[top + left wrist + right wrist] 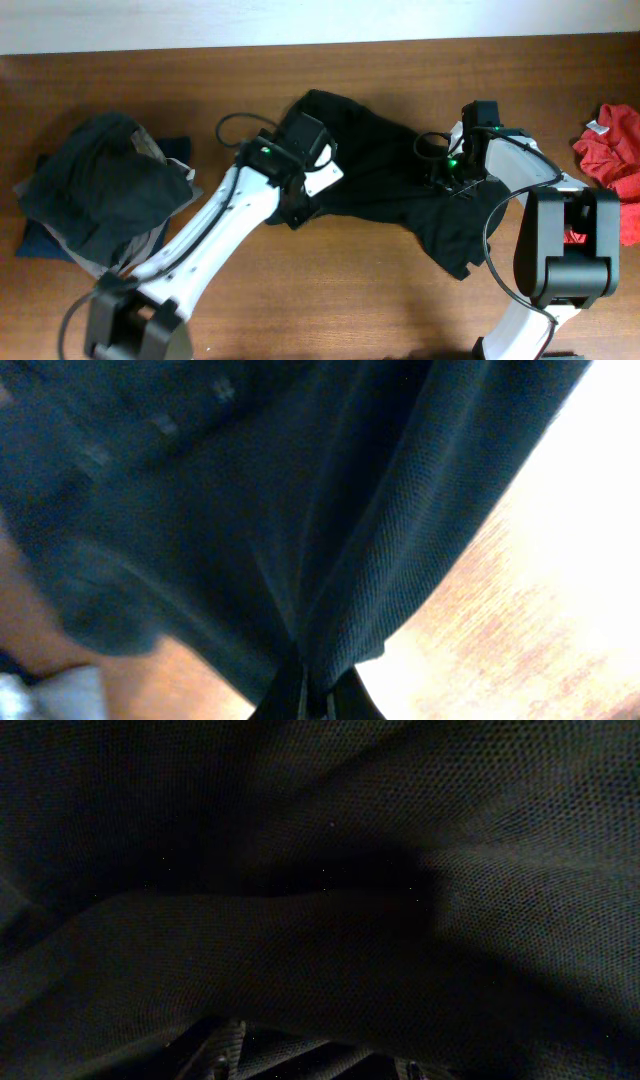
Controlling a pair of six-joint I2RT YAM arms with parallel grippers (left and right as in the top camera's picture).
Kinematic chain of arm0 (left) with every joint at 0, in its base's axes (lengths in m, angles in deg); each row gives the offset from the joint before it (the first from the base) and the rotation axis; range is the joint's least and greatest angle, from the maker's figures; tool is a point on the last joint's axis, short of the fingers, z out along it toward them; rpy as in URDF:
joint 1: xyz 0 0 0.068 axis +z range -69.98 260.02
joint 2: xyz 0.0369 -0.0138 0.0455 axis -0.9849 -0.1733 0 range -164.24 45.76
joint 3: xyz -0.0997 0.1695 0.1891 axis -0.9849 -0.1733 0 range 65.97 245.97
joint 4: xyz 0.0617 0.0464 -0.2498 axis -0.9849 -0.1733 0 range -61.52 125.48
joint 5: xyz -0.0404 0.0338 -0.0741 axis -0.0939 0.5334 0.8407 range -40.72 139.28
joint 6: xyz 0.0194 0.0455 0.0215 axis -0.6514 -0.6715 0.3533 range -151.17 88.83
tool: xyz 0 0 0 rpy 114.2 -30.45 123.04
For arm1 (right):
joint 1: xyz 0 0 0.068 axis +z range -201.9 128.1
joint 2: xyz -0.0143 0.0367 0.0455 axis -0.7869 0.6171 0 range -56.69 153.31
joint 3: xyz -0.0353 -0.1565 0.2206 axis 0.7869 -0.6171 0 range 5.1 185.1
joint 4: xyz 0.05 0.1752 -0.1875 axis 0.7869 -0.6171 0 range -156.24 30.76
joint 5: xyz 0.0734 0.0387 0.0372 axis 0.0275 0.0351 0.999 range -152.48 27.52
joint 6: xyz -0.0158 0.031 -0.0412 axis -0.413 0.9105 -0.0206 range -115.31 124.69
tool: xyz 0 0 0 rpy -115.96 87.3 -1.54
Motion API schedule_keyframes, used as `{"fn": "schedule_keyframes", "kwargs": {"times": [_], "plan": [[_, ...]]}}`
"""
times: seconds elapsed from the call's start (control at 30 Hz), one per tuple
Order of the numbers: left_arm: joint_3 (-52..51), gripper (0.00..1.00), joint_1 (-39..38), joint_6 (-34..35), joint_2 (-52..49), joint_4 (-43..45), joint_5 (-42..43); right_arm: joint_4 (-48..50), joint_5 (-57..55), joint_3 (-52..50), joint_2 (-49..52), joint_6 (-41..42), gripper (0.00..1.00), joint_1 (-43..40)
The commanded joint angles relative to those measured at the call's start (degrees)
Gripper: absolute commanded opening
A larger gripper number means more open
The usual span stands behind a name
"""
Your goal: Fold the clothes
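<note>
Although it sprawls across the middle of the desk (350,300), the black shirt (385,165) is crumpled, not flat, with one corner trailing toward the near right. Mesh-knit fabric; the left wrist view shows a blurred row of small buttons (162,426). The left end effector (315,702) is pinched closed on a gathered fold of the shirt at its left part, and the cloth fans out from the fingertips with bare wood beside it. The right end effector (452,172) sits on the shirt's right part. Its wrist view is filled with dark fabric draped over the fingers (225,1060), so I cannot tell if it grips. Well apart at far left sits a stack of dark and grey clothes (100,190). At the right edge lies a red garment (612,150) with a white tag (596,126).
</note>
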Motion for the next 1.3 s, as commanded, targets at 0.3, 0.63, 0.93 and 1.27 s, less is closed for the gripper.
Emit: {"fn": "schedule_keyframes", "kwargs": {"times": [0.3,0.63,0.93,1.27], "plan": [[0.0,0.41,6.0,-5.6,-6.3,20.7,-1.6,-1.4,-1.0,-0.2,0.5,0.3,0.54,-0.5],[0.5,0.75,6.5,4.7,-3.0,9.4,5.5,-1.9,-1.2,-0.2,0.5,0.2,0.54,-0.5],[-5.1,0.57,-1.7,4.6,-5.9,15.1,10.8,-2.0,-1.2,-0.2,0.5,0.2,0.56,-0.5],[-6.1,0.52,-3.2,8.3,-13.6,22.8,7.9,-2.1,-1.2,-0.2,0.5,0.3,0.59,-0.5]]}}
